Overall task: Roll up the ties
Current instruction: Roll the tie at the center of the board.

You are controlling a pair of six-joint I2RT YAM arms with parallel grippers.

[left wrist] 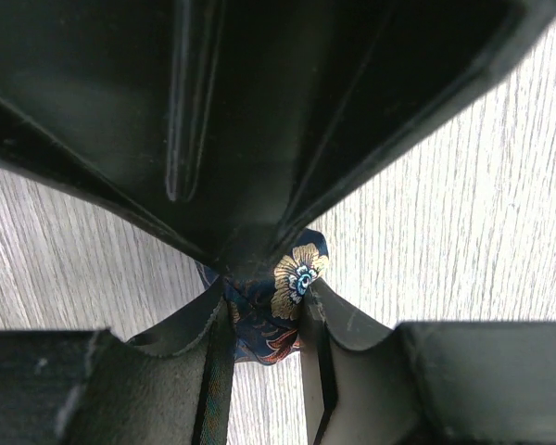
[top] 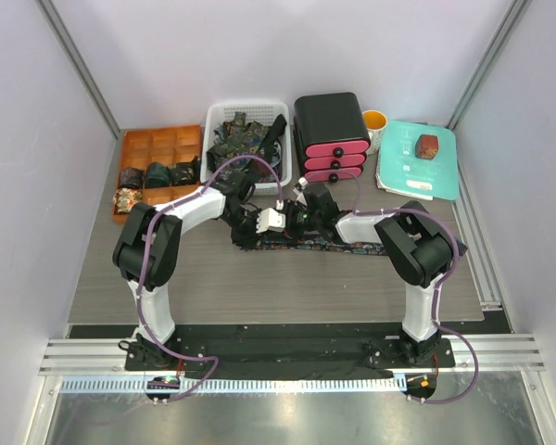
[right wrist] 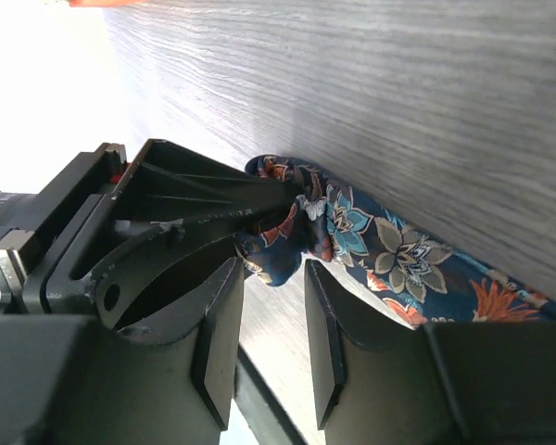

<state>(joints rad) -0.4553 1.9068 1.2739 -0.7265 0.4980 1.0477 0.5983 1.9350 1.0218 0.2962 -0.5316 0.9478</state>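
A dark blue tie [top: 345, 247] with a floral print lies flat across the table's middle. Both grippers meet over its left end. My left gripper [top: 267, 225] is shut on the folded end of the tie [left wrist: 296, 274], the fabric pinched between its fingers [left wrist: 326, 324]. In the right wrist view the tie [right wrist: 389, 250] runs off to the right. My right gripper [right wrist: 271, 269] is open, its pads just short of the bunched end, which it does not touch. It also shows in the top view [top: 298, 219]. The left gripper's black body fills the left of that wrist view.
A white basket [top: 224, 113] of loose ties stands at the back. An orange tray [top: 157, 141] at the back left holds several rolled ties [top: 157, 173]. A black-and-pink drawer unit [top: 331, 136], a yellow cup [top: 374, 120] and a red-brown box [top: 427, 146] on a teal folder stand at the back right.
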